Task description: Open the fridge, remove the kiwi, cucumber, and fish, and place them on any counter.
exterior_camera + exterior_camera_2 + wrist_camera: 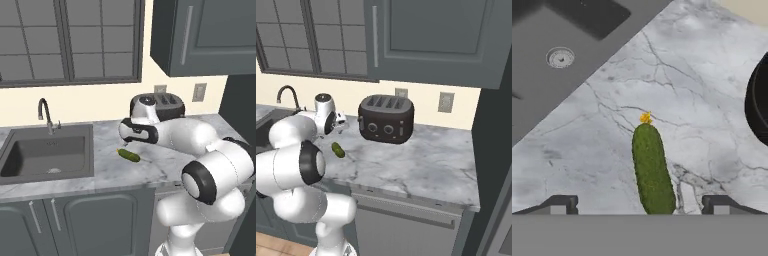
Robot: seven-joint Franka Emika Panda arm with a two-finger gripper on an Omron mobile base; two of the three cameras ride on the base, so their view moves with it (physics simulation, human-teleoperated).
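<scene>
**Green cucumber down on the marble, hand spread above it**

Marbled grey-white stone carries the cucumber (pixel 652 170), which lies flat on the bench (pixel 150 167) between the sink (pixel 47 155) and the black toaster (pixel 386 119). We see it just right of the sink's rim in the left base view, well clear of the front edge. Our hand (pixel 641 204) hovers directly over it, the two fingertips (pixel 559 205) set wide apart on either side and touching nothing; the cucumber sits free between them, its yellow-tipped end pointing away from the hand.

We judge this item delivered, with the kiwi and fish not to be seen on this stretch of bench.

What worries us from here:
- A rounded, stubby cucumber can roll on smooth stone; if a fingertip clips it as the hand lifts or swings, it could trundle toward the sink basin.
- Our arm is folded close over the bench, so a broad sweep away could catch the toaster or the faucet (pixel 45 112).
- A straight rise before any turn looks to us the safest exit.
</scene>
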